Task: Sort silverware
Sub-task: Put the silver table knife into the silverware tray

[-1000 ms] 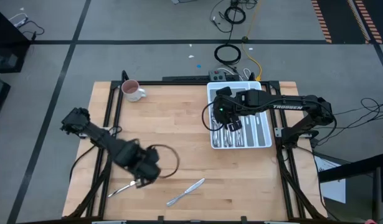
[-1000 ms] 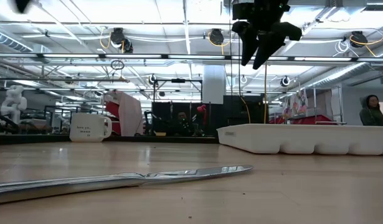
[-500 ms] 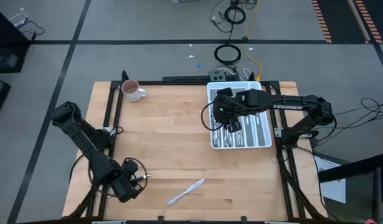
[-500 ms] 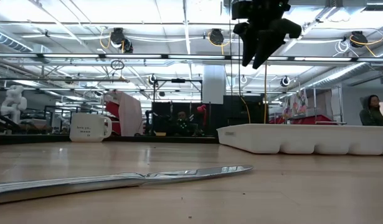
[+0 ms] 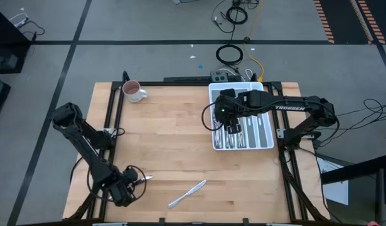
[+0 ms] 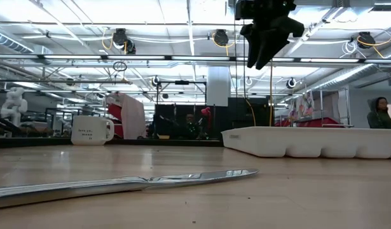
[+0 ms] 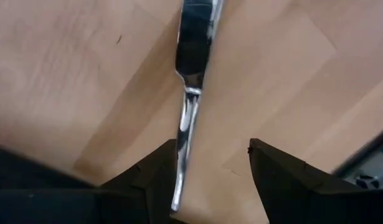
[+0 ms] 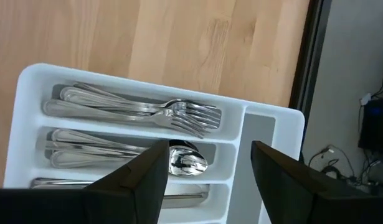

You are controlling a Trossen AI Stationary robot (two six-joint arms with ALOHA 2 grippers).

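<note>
A slim piece of silverware (image 7: 190, 74) lies flat on the wooden table at the near left. My left gripper (image 7: 210, 180) stands open over its handle, one finger on each side, and the handle runs close along one finger (image 7: 155, 180). Whether it touches, I cannot tell. In the high view the left gripper (image 5: 123, 191) hides only the middle of this piece (image 5: 144, 178). A knife (image 5: 187, 193) lies flat near the front edge. My right gripper (image 5: 233, 122) hangs open above the white tray (image 5: 266, 137), which holds forks (image 8: 141, 109) and spoons (image 8: 116, 152).
A white mug (image 5: 133, 91) stands at the far left corner of the table. The tray (image 6: 309, 141) sits at the right side, against the table's black frame. Bare wood (image 5: 174, 132) lies between the mug, the tray and the knife (image 6: 150, 183).
My left gripper has swung toward the table's near left corner and come down, fingers pointing down, over the piece of silverware, staying open. My right gripper has rolled a little about its own axis above the tray. The silverware has not moved.
</note>
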